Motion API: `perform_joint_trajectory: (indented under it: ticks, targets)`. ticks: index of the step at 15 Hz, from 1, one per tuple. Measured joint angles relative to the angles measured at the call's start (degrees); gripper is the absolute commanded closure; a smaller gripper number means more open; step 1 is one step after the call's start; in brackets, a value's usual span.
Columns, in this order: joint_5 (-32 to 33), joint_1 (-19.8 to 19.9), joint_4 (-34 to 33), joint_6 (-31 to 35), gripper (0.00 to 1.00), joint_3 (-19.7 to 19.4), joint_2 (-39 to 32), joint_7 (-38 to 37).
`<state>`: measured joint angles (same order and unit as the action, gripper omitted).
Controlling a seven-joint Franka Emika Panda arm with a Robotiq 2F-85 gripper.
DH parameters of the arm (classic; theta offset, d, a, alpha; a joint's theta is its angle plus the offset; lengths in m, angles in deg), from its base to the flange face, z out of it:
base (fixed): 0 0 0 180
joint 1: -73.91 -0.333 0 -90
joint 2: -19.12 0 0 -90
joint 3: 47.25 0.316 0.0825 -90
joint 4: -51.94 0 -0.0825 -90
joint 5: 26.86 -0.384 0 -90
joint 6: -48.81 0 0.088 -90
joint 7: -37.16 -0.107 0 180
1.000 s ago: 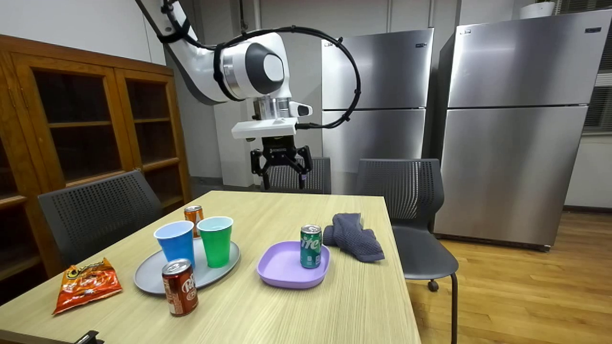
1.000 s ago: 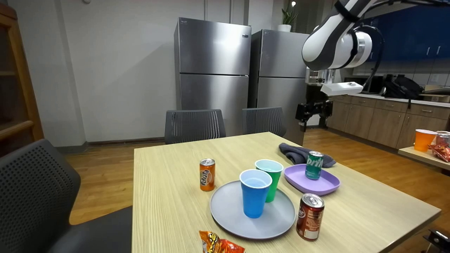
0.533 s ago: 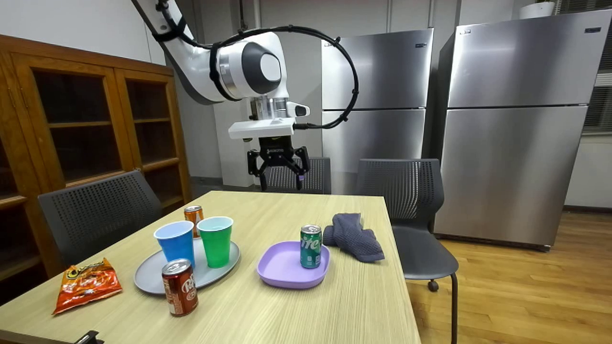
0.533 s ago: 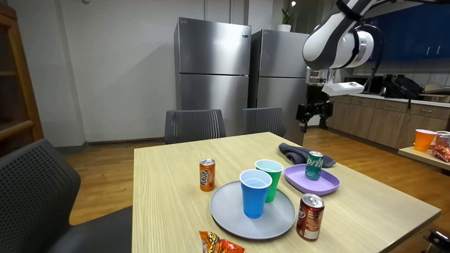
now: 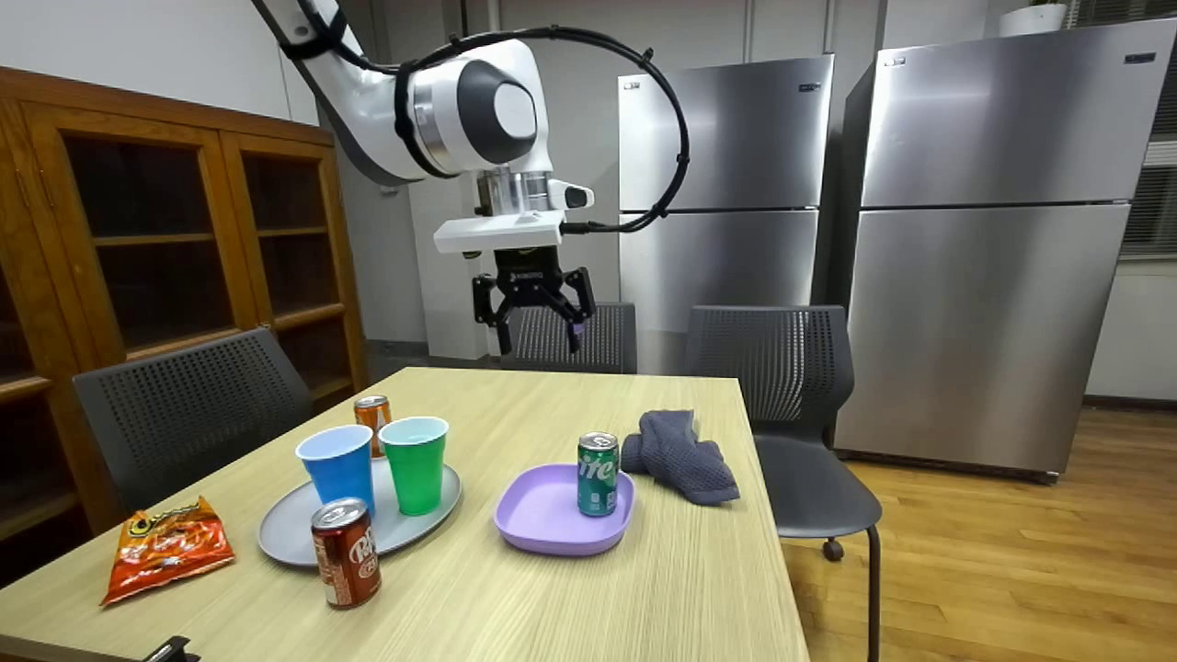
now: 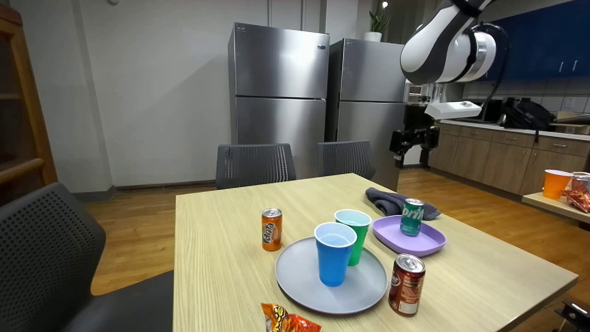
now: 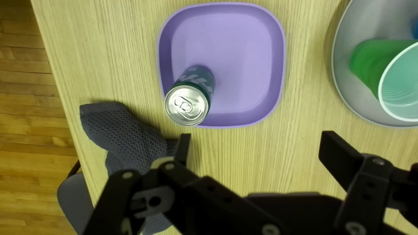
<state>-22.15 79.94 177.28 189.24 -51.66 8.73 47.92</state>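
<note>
Fingers (image 7: 339,155) spread wide, with a broad gap between them, my end effector (image 7: 256,143) hangs tips down, well above the worktop (image 6: 216,263). In the wrist view one finger crosses the end of a dark cloth (image 7: 130,140), and near that finger I see a green can (image 7: 196,80), its silver top facing me. The green can stands upright inside a purple plate (image 7: 241,55), set toward the side nearest the dark cloth, which lies bunched on the worktop just beside the plate.

A gray plate (image 6: 304,276) sits near the purple plate. It carries a blue cup (image 6: 333,258) and a green cup (image 7: 372,62), both upright and close together; the wrist view catches just part of this group at its edge. On the worktop just beside the gray plate stands a reddish-brown can (image 5: 348,556), and an orange can (image 6: 272,230) stands near another part of its rim. An orange snack bag (image 5: 168,552) lies near the gray plate too.

Around the worktop I see three chairs (image 5: 768,354), and past them two steel fridges (image 5: 984,322) in both exterior views. A wooden cabinet (image 5: 225,230) stands behind one chair.
</note>
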Motion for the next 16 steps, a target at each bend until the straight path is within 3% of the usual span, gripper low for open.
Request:
perform_joint_trajectory:
  ticks: [9, 16]
  targets:
    - [-1.3, -1.1, 10.7, 0.5, 0.0, 0.6, 14.0, 1.3]
    - [-1.6, -5.4, 19.5, 3.0, 0.0, 1.1, 20.5, 1.4]
